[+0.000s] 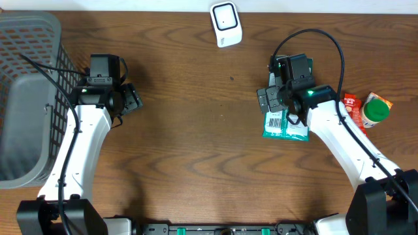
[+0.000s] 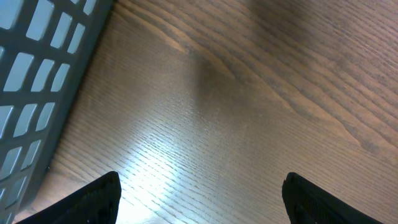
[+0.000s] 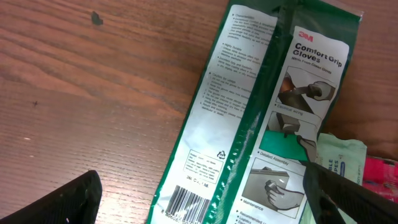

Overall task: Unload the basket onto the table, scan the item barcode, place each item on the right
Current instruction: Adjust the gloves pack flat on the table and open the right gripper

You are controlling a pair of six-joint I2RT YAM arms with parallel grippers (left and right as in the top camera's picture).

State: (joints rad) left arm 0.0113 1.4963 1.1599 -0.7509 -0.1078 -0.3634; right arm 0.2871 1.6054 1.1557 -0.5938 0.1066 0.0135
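Note:
The item is a green and white glove package (image 1: pixel 285 127) lying flat on the wooden table, printed side up. In the right wrist view the package (image 3: pixel 249 124) runs diagonally, with its barcode (image 3: pixel 186 208) at the bottom edge. My right gripper (image 1: pixel 277 99) hovers over it, open; in its own view the right gripper (image 3: pixel 199 180) has a wide-apart finger on each side of the package's barcode end and holds nothing. A white scanner (image 1: pixel 226 24) stands at the far middle of the table. My left gripper (image 1: pixel 127 98) (image 2: pixel 202 186) is open over bare wood, next to the basket.
A grey mesh basket (image 1: pixel 26 98) (image 2: pixel 43 62) fills the left side, close to the left arm. Right of the package lie a red packet (image 1: pixel 353 106) and a green-lidded container (image 1: pixel 375 111). A pale green packet (image 3: pixel 341 155) peeks out beside the package.

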